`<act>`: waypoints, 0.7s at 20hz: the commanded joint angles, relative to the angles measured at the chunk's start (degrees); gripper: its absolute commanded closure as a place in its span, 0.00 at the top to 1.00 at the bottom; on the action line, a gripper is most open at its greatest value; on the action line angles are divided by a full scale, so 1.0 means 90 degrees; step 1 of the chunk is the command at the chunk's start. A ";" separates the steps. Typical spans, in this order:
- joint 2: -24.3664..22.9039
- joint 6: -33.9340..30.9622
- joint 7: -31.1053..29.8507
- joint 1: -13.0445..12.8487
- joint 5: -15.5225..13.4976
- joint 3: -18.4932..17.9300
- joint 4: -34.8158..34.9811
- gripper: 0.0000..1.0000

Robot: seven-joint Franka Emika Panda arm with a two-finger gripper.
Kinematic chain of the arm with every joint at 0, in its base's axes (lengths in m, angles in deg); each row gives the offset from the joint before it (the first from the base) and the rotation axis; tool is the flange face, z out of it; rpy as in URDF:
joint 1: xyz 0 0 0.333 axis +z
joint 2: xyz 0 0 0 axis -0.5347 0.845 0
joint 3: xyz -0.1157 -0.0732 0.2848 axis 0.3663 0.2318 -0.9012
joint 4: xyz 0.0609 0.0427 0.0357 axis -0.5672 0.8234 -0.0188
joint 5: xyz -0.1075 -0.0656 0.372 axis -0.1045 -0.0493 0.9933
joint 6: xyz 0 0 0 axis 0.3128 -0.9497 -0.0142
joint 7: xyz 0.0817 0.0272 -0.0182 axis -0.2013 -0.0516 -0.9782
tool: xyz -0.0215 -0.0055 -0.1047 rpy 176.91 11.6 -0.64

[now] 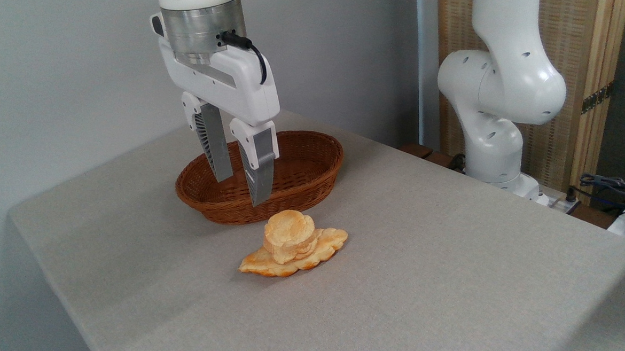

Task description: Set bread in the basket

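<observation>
Camera | jaws point(242, 191) parted, empty | one bread point(289, 234) atop one flat bread point(324, 244) | one basket point(313, 189)

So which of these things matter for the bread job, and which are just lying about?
Job:
small round golden-tan bun
oval reddish-brown wicker basket
open two-finger gripper

Lying about:
flat leaf-shaped golden bread under the bun
dark cables, far right

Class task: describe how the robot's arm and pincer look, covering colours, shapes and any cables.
The arm is glossy white with rounded, bulbous joints and small dark holes. The wrist has a silver metal ring, and a black cable loops from it. The pincer has a white angular body and two long grey ribbed fingers that taper to points.
</observation>
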 commanded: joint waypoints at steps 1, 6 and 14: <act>0.0000 -0.0379 0.0084 0.0052 -0.0107 0.0037 -0.0109 1.00; 0.0049 -0.0487 0.0075 0.0052 -0.0107 0.0037 -0.0099 1.00; 0.0010 -0.0137 0.0660 0.0032 -0.0107 0.0037 0.0856 1.00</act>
